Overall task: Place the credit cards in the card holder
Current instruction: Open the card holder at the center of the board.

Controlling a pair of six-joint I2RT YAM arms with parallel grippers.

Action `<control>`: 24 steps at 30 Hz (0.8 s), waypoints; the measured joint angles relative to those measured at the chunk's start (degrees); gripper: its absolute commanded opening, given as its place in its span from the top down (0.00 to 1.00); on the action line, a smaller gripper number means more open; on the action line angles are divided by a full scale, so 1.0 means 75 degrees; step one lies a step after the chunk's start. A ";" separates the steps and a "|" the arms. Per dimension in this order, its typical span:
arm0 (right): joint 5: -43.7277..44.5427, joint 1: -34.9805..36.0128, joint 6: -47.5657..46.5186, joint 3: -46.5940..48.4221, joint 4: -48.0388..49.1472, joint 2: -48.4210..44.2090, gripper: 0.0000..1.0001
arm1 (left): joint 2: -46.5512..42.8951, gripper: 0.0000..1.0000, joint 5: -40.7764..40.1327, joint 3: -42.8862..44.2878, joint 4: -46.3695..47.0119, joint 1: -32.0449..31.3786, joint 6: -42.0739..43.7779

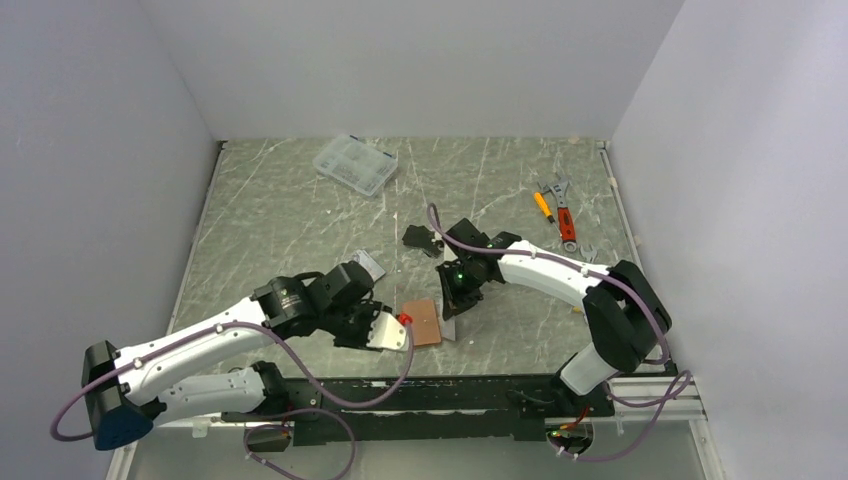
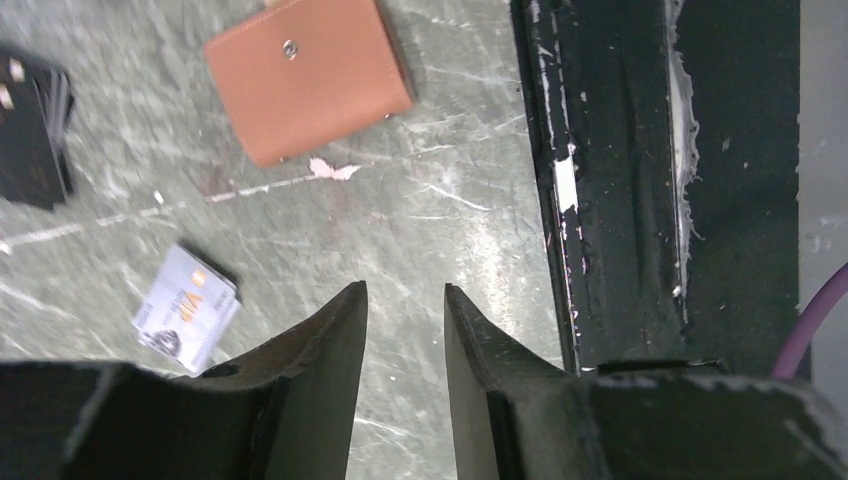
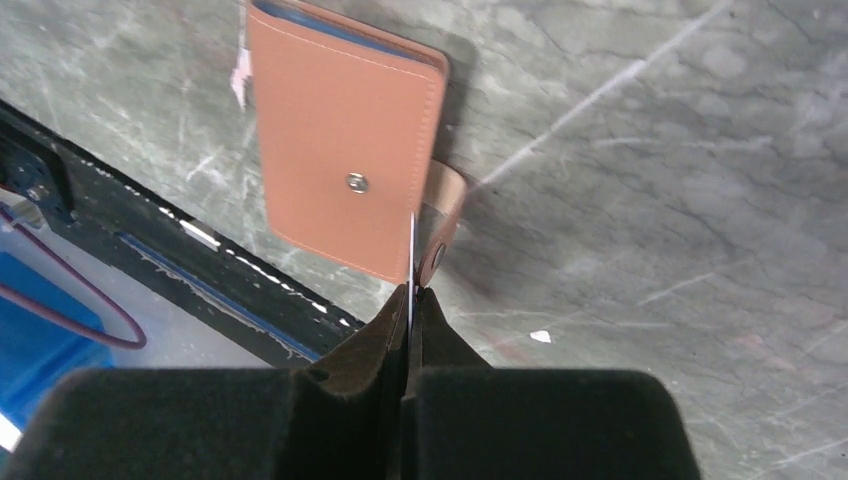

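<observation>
The pinkish-brown card holder [image 1: 425,322] lies flat near the table's front edge, its snap side up [image 3: 345,150] and its tab [image 3: 445,215] sticking out. My right gripper [image 3: 410,290] is shut on a thin credit card [image 3: 410,255] seen edge-on, just at the holder's tab edge; its colour is not clear. In the top view the right gripper [image 1: 458,300] hovers right of the holder. My left gripper [image 2: 405,290] is open and holds nothing; it sits just left of the holder [image 1: 398,330]. A silver card [image 2: 187,310] and a black card [image 2: 35,130] lie on the table.
A clear compartment box [image 1: 355,165] stands at the back. Wrenches and a screwdriver [image 1: 560,212] lie at the back right. The black base rail [image 2: 620,200] runs along the near edge, close to the left gripper.
</observation>
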 measured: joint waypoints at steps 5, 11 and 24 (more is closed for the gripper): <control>-0.0038 -0.0230 -0.0015 -0.0434 0.0032 -0.0169 1.00 | -0.0122 0.59 -0.0184 0.0006 0.0017 -0.0868 0.0542; -0.0280 -0.0673 -0.0134 -0.0752 0.0207 -0.0192 1.00 | 0.0017 0.59 -0.0458 -0.0076 0.0513 -0.2040 0.1271; -0.1719 -0.1154 -0.0233 -0.1699 0.1457 -0.0224 1.00 | 0.2154 0.58 -0.0860 -0.0472 0.2457 -0.2704 0.2159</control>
